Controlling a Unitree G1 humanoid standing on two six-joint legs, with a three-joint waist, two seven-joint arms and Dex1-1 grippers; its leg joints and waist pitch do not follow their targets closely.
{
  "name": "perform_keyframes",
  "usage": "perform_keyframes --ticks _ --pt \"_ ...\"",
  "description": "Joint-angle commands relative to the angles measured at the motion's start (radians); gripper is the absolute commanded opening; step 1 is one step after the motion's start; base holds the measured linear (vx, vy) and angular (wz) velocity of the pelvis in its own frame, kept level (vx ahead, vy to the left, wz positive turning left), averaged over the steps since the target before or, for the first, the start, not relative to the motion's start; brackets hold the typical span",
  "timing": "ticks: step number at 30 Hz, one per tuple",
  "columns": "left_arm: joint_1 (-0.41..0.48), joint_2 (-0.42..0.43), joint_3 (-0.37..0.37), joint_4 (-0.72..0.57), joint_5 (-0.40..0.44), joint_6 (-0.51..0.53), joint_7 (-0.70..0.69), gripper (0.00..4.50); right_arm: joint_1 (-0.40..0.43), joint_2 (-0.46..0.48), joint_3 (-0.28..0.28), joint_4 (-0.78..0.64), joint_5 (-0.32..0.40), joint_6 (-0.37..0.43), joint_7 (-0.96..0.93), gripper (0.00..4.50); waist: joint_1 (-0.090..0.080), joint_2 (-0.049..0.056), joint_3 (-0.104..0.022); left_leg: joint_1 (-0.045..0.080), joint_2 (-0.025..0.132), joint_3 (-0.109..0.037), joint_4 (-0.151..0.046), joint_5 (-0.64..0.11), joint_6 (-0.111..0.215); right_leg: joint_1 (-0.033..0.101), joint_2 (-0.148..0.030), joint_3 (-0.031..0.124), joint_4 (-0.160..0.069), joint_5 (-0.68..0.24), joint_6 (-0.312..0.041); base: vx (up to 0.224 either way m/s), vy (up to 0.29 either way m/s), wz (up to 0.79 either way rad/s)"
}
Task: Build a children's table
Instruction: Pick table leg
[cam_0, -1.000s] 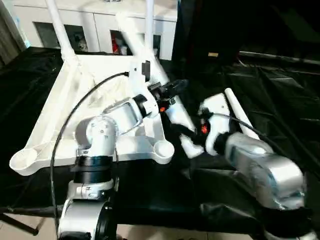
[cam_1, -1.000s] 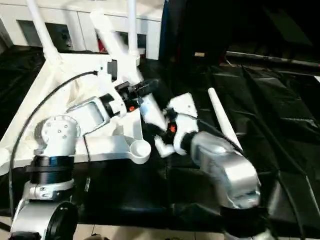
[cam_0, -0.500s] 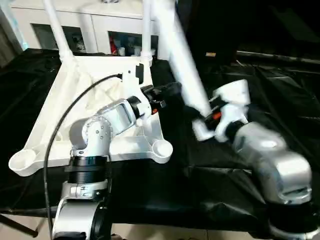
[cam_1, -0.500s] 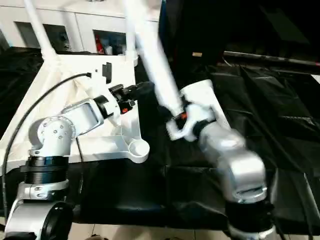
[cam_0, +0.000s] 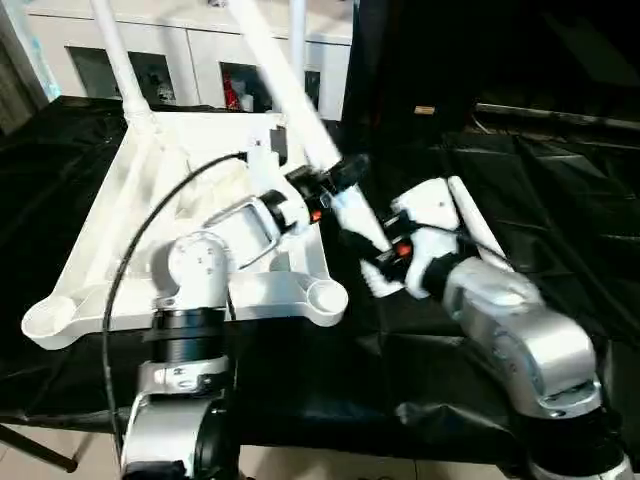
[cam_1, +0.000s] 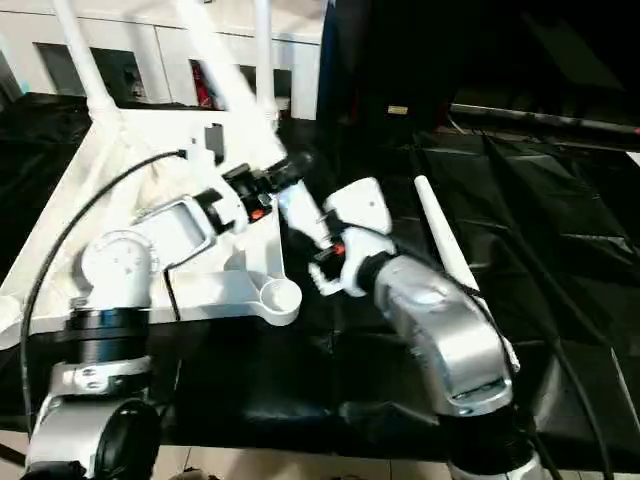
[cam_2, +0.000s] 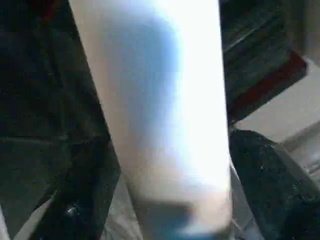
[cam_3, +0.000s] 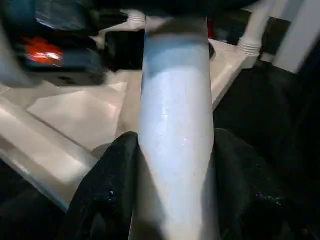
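Gripping one smooth white tapered tube leg (cam_0: 300, 115), the black right hand clamps it, the black left hand (cam_0: 340, 175) still open around it.

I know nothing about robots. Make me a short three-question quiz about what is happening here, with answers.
1. True or false: both grippers are around the same white leg.
2. How many legs already stand upright in the table top? A) none B) two C) four
3. Fill in: the spare leg lies on the black ____, on the robot's right side.

Key
1. True: the right gripper has a black finger on each side of the tube, and the left gripper does too.
2. B: one far leg and another far leg stand in the far corners; the near corner sockets are empty.
3. cloth.
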Motion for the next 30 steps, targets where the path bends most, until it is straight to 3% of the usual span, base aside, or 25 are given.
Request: perform_keyframes --ticks 1,7,8,14,21,22,25,26,27,28,29,30 --pt "-0.023 -0.013 0.004 0.011 0.010 0.001 0.037 3.40 -0.006 -0.008 0.020 -0.035 -0.025 -0.025 -0.001 1.88 0.002 0.011 -0.073 0.015 0.004 0.000 -0.065 -0.233 -0.036 0.056 -0.034 0.027 -0.069 -0.250 -0.108 0.000 0.000 0.00" --pt "-0.043 -0.043 0.034 0.059 0.021 -0.046 0.105 2.98 -0.017 0.007 0.067 -0.023 -0.064 -0.032 -0.041 1.88 0.002 0.011 -0.073 0.016 0.003 0.000 -0.064 -0.234 -0.034 0.056 -0.035 0.027 -0.070 -0.242 -0.115 0.000 0.000 0.00" --pt "-0.046 -0.043 0.038 0.064 0.021 -0.050 0.109 2.68 -0.018 0.013 0.068 -0.021 -0.067 -0.030 -0.051 1.88 0.002 0.013 -0.073 0.015 0.003 -0.001 -0.065 -0.234 -0.035 0.056 -0.034 0.027 -0.069 -0.239 -0.118 0.000 0.000 0.00" --pt "-0.060 -0.049 0.078 0.087 0.010 -0.067 0.141 2.19 -0.022 0.036 0.067 -0.009 -0.090 -0.029 -0.081 1.88 0.000 0.010 -0.072 0.016 0.003 0.000 -0.064 -0.250 -0.035 0.055 -0.033 0.027 -0.070 -0.249 -0.116 0.000 0.000 0.00" --pt "-0.055 -0.056 0.082 0.082 -0.005 -0.078 0.136 1.96 -0.027 0.044 0.075 0.008 -0.119 -0.055 -0.108 1.88 0.000 0.010 -0.072 0.016 0.002 0.000 -0.064 -0.249 -0.034 0.055 -0.034 0.027 -0.070 -0.253 -0.111 0.000 0.000 0.00" --pt "-0.053 -0.054 0.078 0.080 -0.001 -0.079 0.133 1.93 -0.025 0.047 0.074 0.009 -0.117 -0.060 -0.105 2.23 -0.001 0.010 -0.073 0.016 0.003 -0.001 -0.065 -0.246 -0.034 0.054 -0.034 0.027 -0.070 -0.248 -0.111 0.000 0.000 0.00" --pt "-0.047 -0.031 0.037 0.074 0.031 -0.094 0.094 1.91 -0.020 0.074 0.034 0.004 -0.061 -0.039 -0.082 2.60 -0.001 0.010 -0.073 0.016 0.003 0.000 -0.065 -0.249 -0.031 0.055 -0.033 0.027 -0.069 -0.246 -0.109 0.000 0.000 0.00" --pt "-0.042 -0.009 0.001 0.061 0.046 -0.097 0.044 1.91 -0.019 0.076 0.005 -0.012 -0.017 -0.001 -0.055 2.66 0.000 0.015 -0.073 0.017 0.002 -0.001 -0.065 -0.253 -0.022 0.054 -0.034 0.027 -0.072 -0.248 -0.104 0.000 0.000 0.00" --pt "-0.042 -0.009 0.001 0.061 0.046 -0.097 0.044 1.90 -0.019 0.076 0.005 -0.012 -0.017 -0.001 -0.055 2.78 -0.001 0.018 -0.074 0.016 0.002 -0.002 -0.067 -0.251 -0.023 0.057 -0.033 0.026 -0.070 -0.241 -0.103 0.000 0.000 0.00" --pt "-0.039 0.015 -0.033 0.052 0.058 -0.096 -0.003 1.90 -0.017 0.068 -0.039 -0.035 0.045 0.055 -0.018 2.91 -0.001 0.018 -0.074 0.018 0.003 -0.002 -0.066 -0.248 -0.024 0.055 -0.033 0.027 -0.069 -0.232 -0.106 0.000 0.000 0.00" --pt "-0.039 0.015 -0.034 0.052 0.058 -0.096 -0.004 1.90 -0.017 0.067 -0.040 -0.035 0.046 0.056 -0.017 2.91 -0.001 0.022 -0.073 0.020 0.004 -0.003 -0.067 -0.249 -0.024 0.056 -0.031 0.027 -0.067 -0.216 -0.114 0.000 0.000 0.00" --pt "-0.037 0.045 -0.070 0.041 0.060 -0.091 -0.067 1.88 -0.018 0.049 -0.113 -0.058 0.145 0.150 0.039 3.00 0.001 0.021 -0.075 0.021 0.005 -0.001 -0.066 -0.243 -0.025 0.055 -0.031 0.028 -0.065 -0.195 -0.126 0.000 0.000 0.00"
